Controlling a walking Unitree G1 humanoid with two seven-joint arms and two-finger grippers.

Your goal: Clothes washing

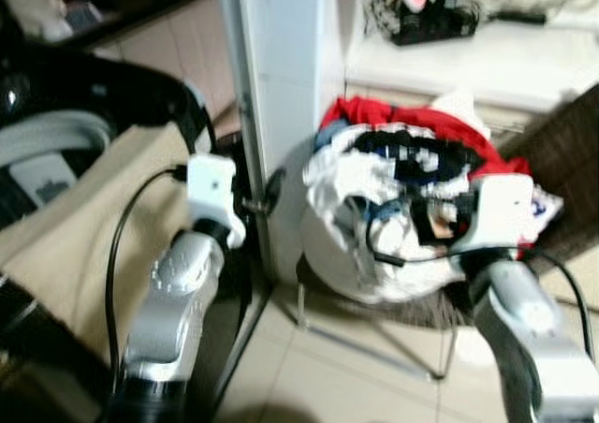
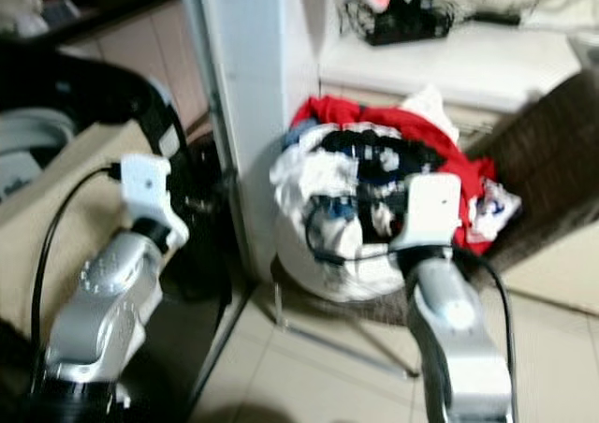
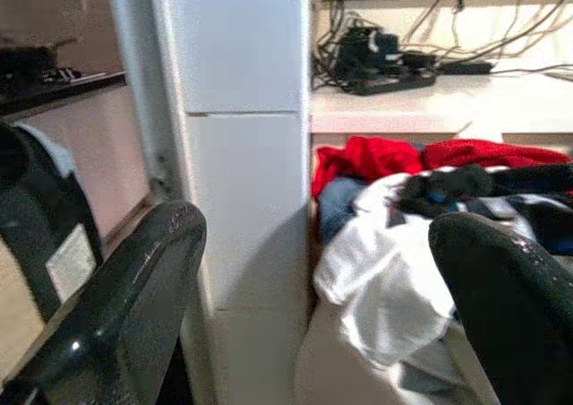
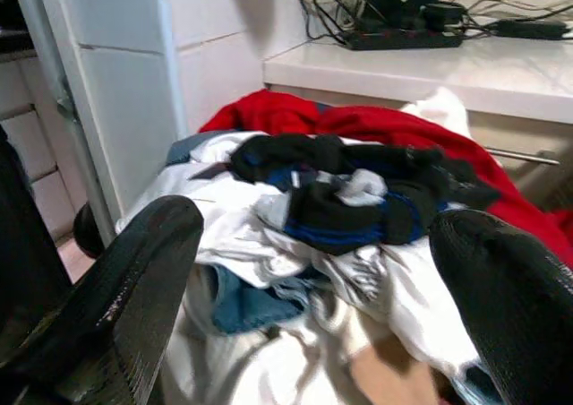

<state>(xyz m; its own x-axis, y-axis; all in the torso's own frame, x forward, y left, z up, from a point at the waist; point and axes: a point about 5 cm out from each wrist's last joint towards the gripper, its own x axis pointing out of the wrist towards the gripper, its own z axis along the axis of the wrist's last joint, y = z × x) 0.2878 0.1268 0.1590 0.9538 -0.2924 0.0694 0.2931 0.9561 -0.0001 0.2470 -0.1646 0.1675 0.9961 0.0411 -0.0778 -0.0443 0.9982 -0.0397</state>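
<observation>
A big pile of clothes point(image 1: 393, 189) sits in a white basket point(image 1: 342, 264) on the tiled floor point(image 1: 309, 376). The basket rests on a thin metal stand point(image 1: 374, 343) just beside a white pillar point(image 1: 281, 58). In the pile there is a red cloth point(image 4: 376, 123) at the back, a black and blue piece point(image 4: 358, 194) on top, white cloth point(image 4: 242, 199) under it and a bit of blue jeans point(image 4: 242, 302) lower down.

The right gripper point(image 4: 313, 271) is right over the front of the pile. Its jaws are released, spread wide apart, with the clothes showing between the two black fingers point(image 4: 134, 271). They hold nothing. From the head, the right arm point(image 1: 524, 320) reaches up to the pile from below and its white wrist block point(image 1: 501, 212) is in front of the clothes.

The left gripper point(image 3: 313, 288) is raised near the pillar, to the left of the basket. Its jaws are released too, wide apart, and hold nothing. Between its fingers point(image 3: 116, 306) you see the pillar and the side of the pile.

Behind the basket is a white bench point(image 4: 430, 64) with a black power strip point(image 4: 403, 38) and a tangle of cords point(image 3: 358, 47) on it. To the left is a tan surface point(image 1: 84, 226) and a dark rounded thing point(image 1: 103, 91) that is too blurry to name
</observation>
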